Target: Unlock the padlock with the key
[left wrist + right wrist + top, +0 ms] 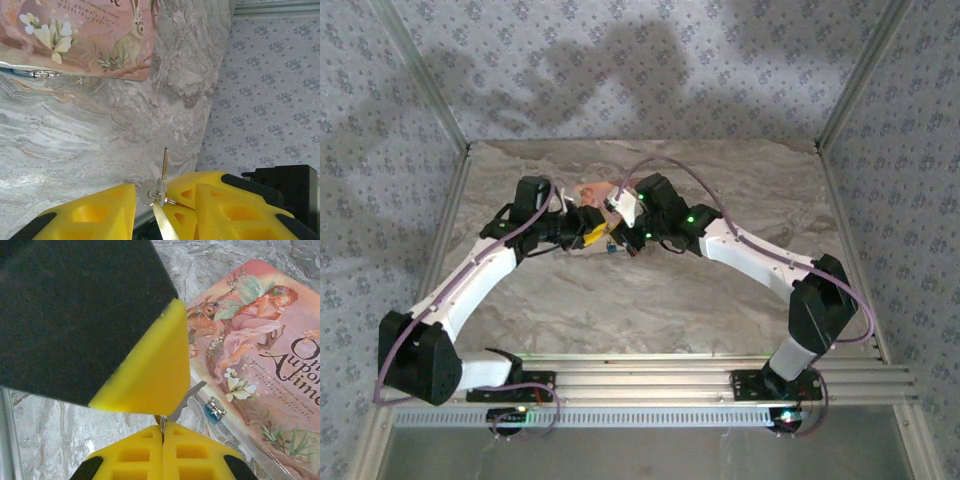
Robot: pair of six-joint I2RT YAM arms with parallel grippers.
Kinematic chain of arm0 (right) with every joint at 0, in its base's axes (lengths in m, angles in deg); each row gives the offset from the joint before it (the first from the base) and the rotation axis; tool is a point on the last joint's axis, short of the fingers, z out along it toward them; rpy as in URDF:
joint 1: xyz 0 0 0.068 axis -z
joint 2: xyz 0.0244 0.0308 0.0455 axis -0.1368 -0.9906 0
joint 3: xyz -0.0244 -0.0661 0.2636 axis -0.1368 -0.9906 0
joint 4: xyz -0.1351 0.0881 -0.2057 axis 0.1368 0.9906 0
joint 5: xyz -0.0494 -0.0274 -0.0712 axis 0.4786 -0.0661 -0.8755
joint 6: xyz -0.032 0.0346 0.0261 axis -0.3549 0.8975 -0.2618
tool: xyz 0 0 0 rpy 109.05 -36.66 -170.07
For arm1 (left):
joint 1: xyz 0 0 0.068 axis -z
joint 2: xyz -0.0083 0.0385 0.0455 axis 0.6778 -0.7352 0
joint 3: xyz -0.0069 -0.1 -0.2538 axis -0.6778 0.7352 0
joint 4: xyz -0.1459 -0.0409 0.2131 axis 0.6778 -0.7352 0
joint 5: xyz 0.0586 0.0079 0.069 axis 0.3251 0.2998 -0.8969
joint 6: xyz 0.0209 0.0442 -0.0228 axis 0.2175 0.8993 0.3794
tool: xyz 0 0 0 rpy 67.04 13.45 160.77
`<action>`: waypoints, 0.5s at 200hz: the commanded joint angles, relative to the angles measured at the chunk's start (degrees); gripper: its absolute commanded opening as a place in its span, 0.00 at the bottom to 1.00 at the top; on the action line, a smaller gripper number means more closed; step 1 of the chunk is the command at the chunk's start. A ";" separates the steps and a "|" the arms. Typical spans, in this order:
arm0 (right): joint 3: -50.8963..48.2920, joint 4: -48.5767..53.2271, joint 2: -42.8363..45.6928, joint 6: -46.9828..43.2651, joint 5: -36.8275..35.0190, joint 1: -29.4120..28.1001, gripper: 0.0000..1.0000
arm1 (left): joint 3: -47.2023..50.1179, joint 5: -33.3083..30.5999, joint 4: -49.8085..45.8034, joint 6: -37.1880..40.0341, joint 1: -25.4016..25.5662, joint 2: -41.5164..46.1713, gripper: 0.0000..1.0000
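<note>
Grey marbled table (pixel 650 300), patterned walls (pixel 620 70); right claw (pixel 162 427) pinches key (pixel 185 402); left claw (pixel 157 197) narrow, grip unclear.

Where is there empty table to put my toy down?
Free: the wide strip of table by the near rail, and the far strip behind the box. Crowded: the middle, where the left gripper and right gripper meet around the key, by the padlock at the box's edge.

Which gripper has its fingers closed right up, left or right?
The right gripper: its yellow fingers meet, pinching the thin key between them. The left gripper differs: its yellow fingers stand apart with a gap between them.
</note>
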State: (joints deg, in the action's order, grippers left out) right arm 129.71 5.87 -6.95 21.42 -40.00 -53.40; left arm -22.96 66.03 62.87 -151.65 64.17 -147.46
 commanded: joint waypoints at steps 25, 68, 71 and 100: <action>1.96 0.93 -0.63 -0.63 0.34 -0.65 0.00 | -0.91 0.75 0.90 0.83 0.38 -1.44 0.36; 2.00 0.57 -0.99 -0.40 0.19 -0.78 0.00 | 0.12 1.66 2.68 0.67 0.39 -1.72 0.30; 1.96 0.53 -0.94 -0.37 0.17 -0.74 0.00 | 0.22 1.77 2.98 0.65 0.39 -1.79 0.29; 1.94 0.11 -1.17 0.02 0.29 -0.80 0.00 | 1.62 2.76 6.30 -0.29 0.41 -1.74 0.29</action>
State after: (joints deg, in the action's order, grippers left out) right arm 129.82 5.98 -7.47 21.47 -39.89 -53.77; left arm -22.76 66.86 65.56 -151.28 64.21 -149.12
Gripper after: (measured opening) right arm 0.042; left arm 0.294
